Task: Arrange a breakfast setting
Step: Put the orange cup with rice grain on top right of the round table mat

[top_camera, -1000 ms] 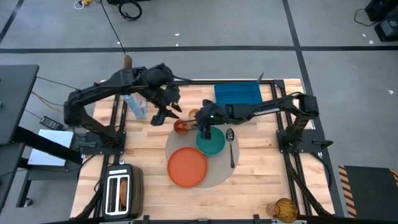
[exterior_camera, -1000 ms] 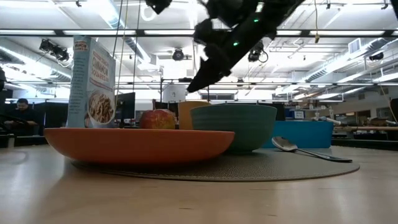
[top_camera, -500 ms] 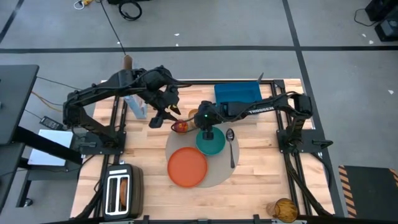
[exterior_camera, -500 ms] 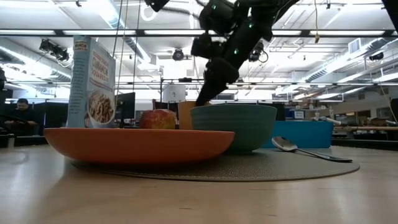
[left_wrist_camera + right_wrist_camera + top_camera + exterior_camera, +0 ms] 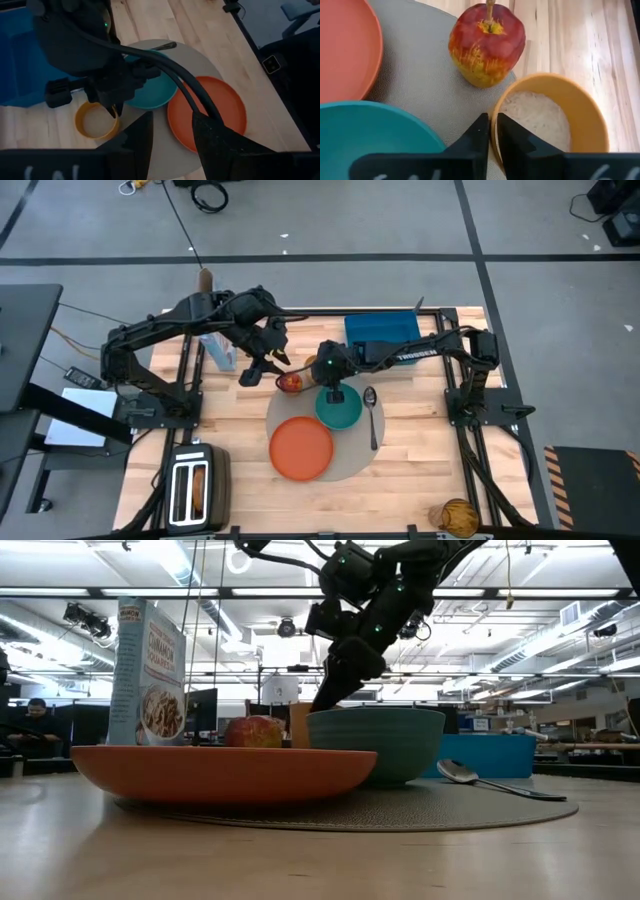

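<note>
A round grey-beige mat (image 5: pixel 352 462) holds an orange plate (image 5: pixel 300 448), a teal bowl (image 5: pixel 342 412), a metal spoon (image 5: pixel 372 415) and a red apple (image 5: pixel 291 383). A small orange cup (image 5: pixel 545 120) with pale contents stands on the wood at the mat's far edge, beside the apple (image 5: pixel 487 42). My right gripper (image 5: pixel 491 122) is down at the cup, between the apple and the bowl (image 5: pixel 375 130), shut on it. My left gripper (image 5: pixel 262 365) hangs open and empty above the table, left of the apple. A toast slice (image 5: pixel 197 488) stands in the toaster. My right gripper pinches the cup's wall at the rim (image 5: pixel 495 117), on the side toward the bowl, with one finger (image 5: pixel 512 142) inside the cup and one (image 5: pixel 477 137) outside. The fingers come from above, pointing down. The cup stands upright on the table.
A blue tray (image 5: pixel 383 333) lies at the far edge behind the cup. A cereal box (image 5: pixel 218 348) stands at the far left by my left arm. A silver toaster (image 5: pixel 198 490) sits at the near left corner. The wood right of the mat is bare.
My right gripper has gone down to the cup, behind the bowl.
</note>
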Available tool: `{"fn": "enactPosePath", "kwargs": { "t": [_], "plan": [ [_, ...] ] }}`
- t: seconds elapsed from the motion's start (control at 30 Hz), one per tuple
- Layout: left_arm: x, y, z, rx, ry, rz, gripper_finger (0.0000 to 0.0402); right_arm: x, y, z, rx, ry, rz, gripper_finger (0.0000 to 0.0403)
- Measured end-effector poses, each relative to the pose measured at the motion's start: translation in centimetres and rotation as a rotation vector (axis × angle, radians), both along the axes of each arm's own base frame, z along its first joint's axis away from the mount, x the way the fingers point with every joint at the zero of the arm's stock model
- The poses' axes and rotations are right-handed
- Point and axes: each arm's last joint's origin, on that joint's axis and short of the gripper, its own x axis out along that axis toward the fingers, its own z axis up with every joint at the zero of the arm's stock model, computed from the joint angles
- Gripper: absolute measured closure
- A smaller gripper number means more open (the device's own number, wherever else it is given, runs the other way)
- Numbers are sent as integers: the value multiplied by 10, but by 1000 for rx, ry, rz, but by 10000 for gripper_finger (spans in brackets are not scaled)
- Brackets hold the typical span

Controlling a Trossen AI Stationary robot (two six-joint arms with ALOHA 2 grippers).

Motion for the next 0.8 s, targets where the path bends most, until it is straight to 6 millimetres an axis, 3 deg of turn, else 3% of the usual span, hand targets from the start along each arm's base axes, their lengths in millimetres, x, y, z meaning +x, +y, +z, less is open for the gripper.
{"fn": "enactPosePath", "kwargs": {
  "t": [0.13, 0.47, 0.8],
  "plan": [
    [0, 0, 0, 0, 0, 0, 257, 0, -2, 0, 12, -1, 12, 388],
    [0, 0, 0, 5, -4, -5, 257, -3, -7, 12, 4, 90, -113, 389],
    [-1, 0, -1, 9, 8, -13, 257, -33, -8, 12, 38, 187, -298, 389]
  ]
}}
